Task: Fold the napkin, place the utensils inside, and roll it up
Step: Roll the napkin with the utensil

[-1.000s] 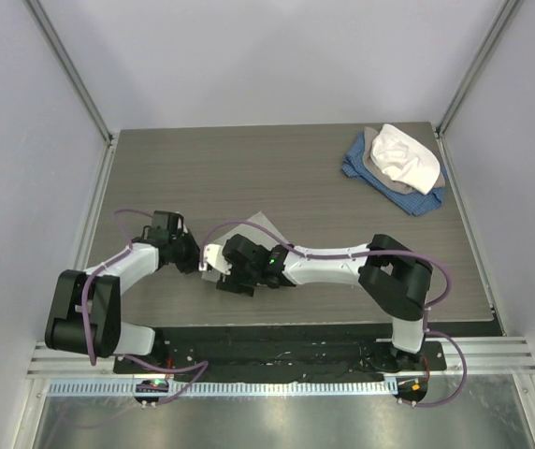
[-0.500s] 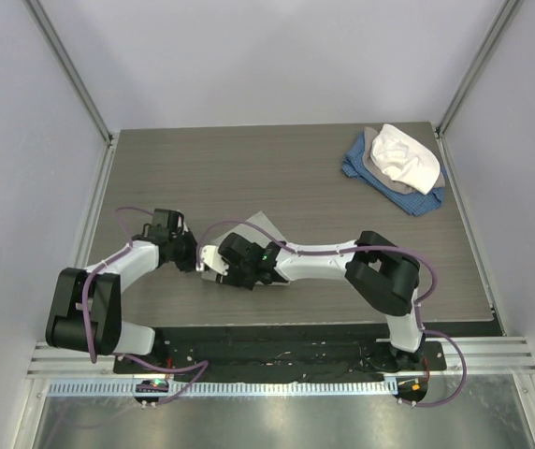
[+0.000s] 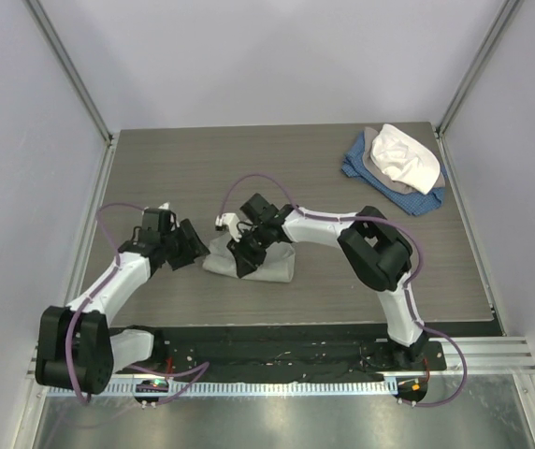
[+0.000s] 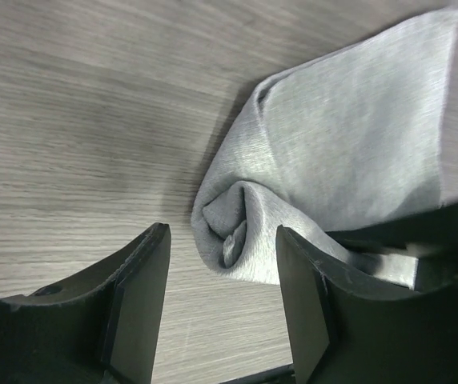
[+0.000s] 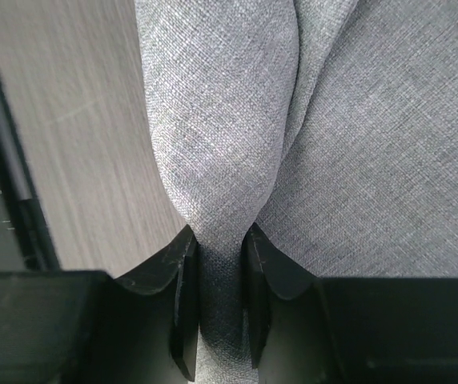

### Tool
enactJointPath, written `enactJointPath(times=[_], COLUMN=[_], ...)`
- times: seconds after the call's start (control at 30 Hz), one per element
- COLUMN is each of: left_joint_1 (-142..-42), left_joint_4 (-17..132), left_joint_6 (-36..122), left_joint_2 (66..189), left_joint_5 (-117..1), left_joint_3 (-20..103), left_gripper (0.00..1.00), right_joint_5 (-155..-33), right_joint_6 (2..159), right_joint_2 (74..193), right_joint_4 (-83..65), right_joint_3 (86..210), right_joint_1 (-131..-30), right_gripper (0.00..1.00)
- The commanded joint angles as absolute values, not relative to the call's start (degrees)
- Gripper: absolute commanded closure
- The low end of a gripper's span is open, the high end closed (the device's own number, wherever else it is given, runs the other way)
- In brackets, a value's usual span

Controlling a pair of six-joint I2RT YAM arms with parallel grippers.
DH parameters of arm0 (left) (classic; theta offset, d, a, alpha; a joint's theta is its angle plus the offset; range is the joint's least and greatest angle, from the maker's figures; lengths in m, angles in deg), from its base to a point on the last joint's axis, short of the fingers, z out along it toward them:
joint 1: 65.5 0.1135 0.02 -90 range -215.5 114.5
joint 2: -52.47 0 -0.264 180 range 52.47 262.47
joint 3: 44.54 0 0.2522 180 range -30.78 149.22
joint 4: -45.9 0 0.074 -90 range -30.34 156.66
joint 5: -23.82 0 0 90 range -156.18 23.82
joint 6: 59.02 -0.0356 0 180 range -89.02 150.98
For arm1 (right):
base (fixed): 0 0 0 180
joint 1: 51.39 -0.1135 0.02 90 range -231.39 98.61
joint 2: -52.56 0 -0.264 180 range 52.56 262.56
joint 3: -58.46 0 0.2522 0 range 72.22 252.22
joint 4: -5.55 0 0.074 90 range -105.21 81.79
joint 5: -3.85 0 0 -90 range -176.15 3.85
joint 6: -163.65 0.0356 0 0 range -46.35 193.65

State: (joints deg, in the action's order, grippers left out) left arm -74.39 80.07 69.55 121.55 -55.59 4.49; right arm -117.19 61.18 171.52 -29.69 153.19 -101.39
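Wood-grain table (image 3: 352,195) carries the partly rolled napkin (image 3: 277,269) toward its near edge. On it the right gripper (image 5: 219,240) pinches a fold; the left gripper (image 4: 222,240) gapes beside the roll's end. Rolling seems in hand; next needs an even, snug turn.

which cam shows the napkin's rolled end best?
Left wrist: the rolled end of the napkin faces the lens, framed by the open left gripper. Top external: a bundle half under the right arm. Right wrist: only fabric pinched by the right gripper.

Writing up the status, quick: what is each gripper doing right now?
Left gripper: open, holding nothing.
Right gripper: closed on a fold of the napkin.
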Motion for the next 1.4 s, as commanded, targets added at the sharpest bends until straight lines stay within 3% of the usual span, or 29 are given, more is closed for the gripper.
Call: enactJointPath(times=[0.0,0.27,0.53,0.73,0.83,0.87,1.03,1.23,1.37], left_joint_1=[-74.4,-74.4,-74.4,-74.5,-74.6,-74.5,-74.6,-74.6,-74.5], left_joint_4=[77.9,72.8,66.2,60.5,57.9,58.2,61.0,67.4,69.7], left_joint_6=[70.2,72.7,74.1,75.5,75.7,75.6,74.6,72.3,72.6], left_joint_2=[116.8,116.4,117.2,120.2,122.8,123.5,126.5,130.1,130.6], left_joint_5=[-55.4,-51.3,-48.3,-45.2,-44.4,-44.8,-45.3,-44.7,-45.2], left_joint_3=[1.6,-2.4,-4.8,-7.0,-7.8,-7.7,-5.7,-1.3,0.4], left_gripper=[0.41,0.4,0.41,0.51,0.66,0.78,0.99,1.0,1.0], right_joint_5=[-131.0,-142.6,-144.4,-143.4,-141.8,-141.1,-132.7,-116.1,-104.9], right_joint_6=[66.5,71.2,73.1,73.6,73.6,73.6,74.9,71.5,67.6], right_joint_2=[177.0,183.8,188.5,189.6,189.1,188.6,181.7,168.3,160.9], right_joint_4=[-37.2,-43.8,-45.2,-45.4,-45.4,-45.4,-45.0,-40.5,-33.5], right_joint_3=[153.6,160.0,162.5,163.4,163.5,163.6,163.5,160.0,153.9], right_joint_1=[-99.4,-95.7,-93.5,-92.9,-92.8,-92.7,-92.7,-94.5,-98.1], right_gripper=[0.73,0.74,0.75,0.75,0.73,0.71,0.57,0.39,0.21])
